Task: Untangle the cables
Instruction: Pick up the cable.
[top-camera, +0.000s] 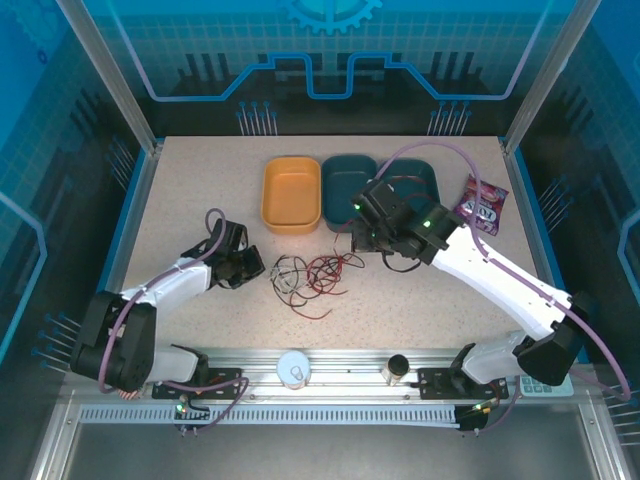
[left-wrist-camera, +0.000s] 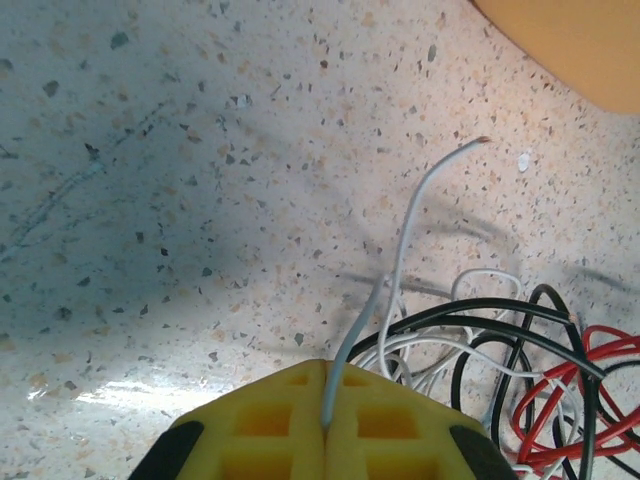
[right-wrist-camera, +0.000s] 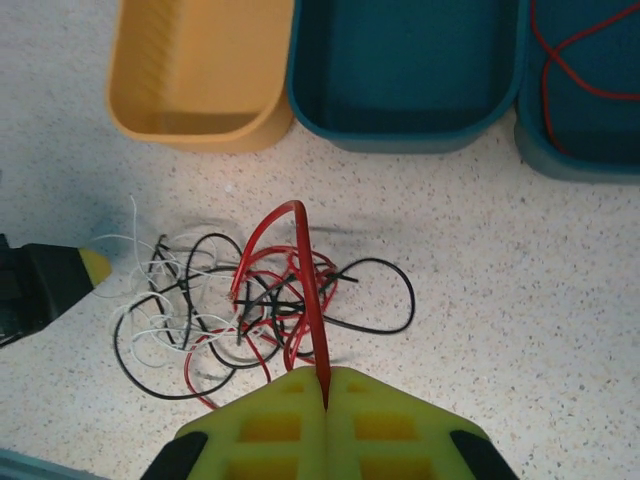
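The cables lie in one tangle (top-camera: 310, 275) in the middle of the table: red (top-camera: 328, 270), white-grey (top-camera: 284, 272) and black loops mixed together. My left gripper (top-camera: 256, 268) sits at the tangle's left edge. In the left wrist view its yellow jaws (left-wrist-camera: 327, 368) are shut on the white-grey cable (left-wrist-camera: 405, 230), with black (left-wrist-camera: 480, 312) and red (left-wrist-camera: 560, 400) loops to the right. My right gripper (top-camera: 362, 236) is at the tangle's right and is shut (right-wrist-camera: 326, 374) on a red cable (right-wrist-camera: 305, 270) that arches up from the pile. A black loop (right-wrist-camera: 395, 322) lies beside it.
An orange bin (top-camera: 292, 225) and two teal bins (top-camera: 348, 190) (top-camera: 420, 172) stand behind the tangle. The right teal bin (right-wrist-camera: 600, 130) holds a red wire (right-wrist-camera: 570, 45). A snack packet (top-camera: 482, 204) lies at the right. A white cup (top-camera: 293, 368) and a small jar (top-camera: 398, 369) stand on the front rail.
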